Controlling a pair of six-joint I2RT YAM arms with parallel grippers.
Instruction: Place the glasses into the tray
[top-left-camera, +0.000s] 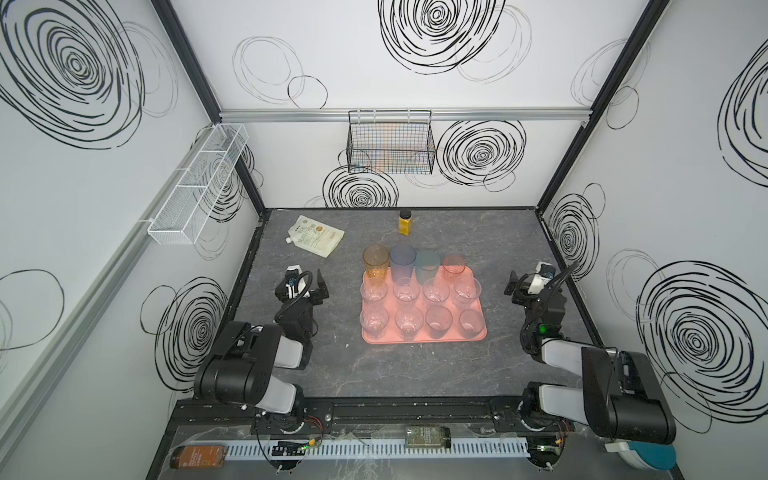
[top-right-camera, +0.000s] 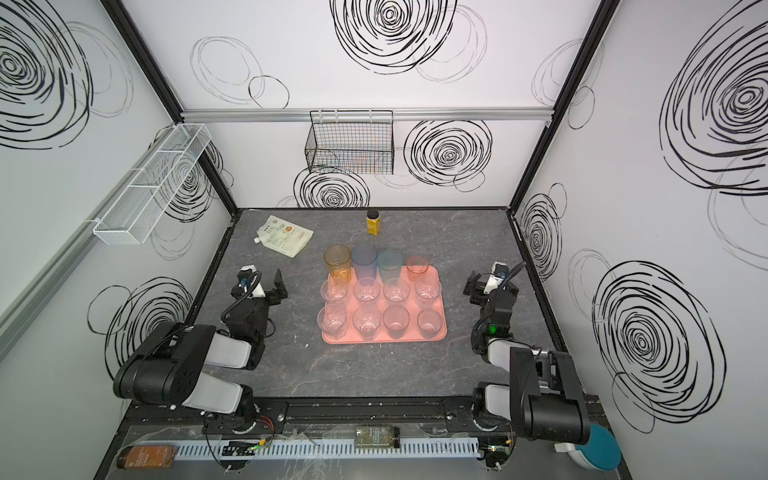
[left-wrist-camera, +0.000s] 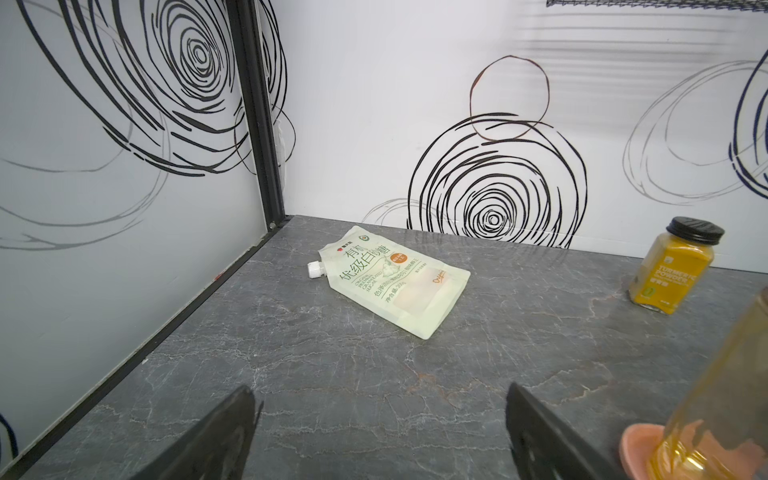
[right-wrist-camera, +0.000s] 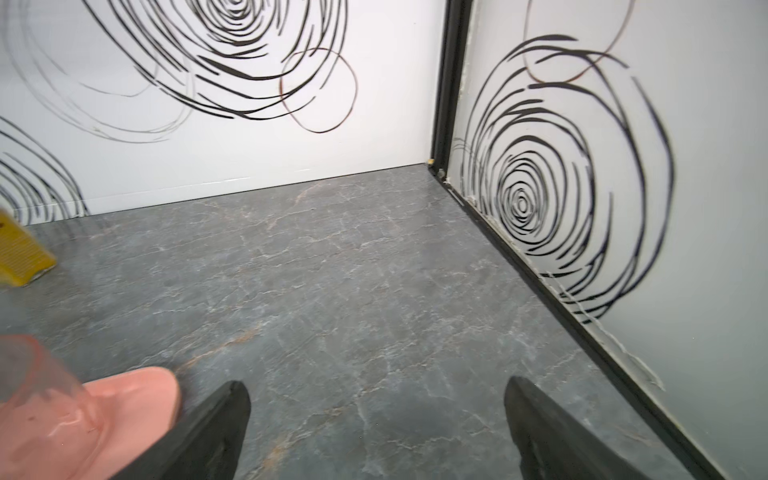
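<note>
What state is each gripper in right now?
Left gripper: jaws open, holding nothing.
Right gripper: jaws open, holding nothing.

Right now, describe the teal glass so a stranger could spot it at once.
In the middle of the grey table sits a salmon-pink tray of glasses. Its far row holds four tinted ones; the teal glass stands third from the left, between the blue glass and the pink glass, the only greenish one.
</note>
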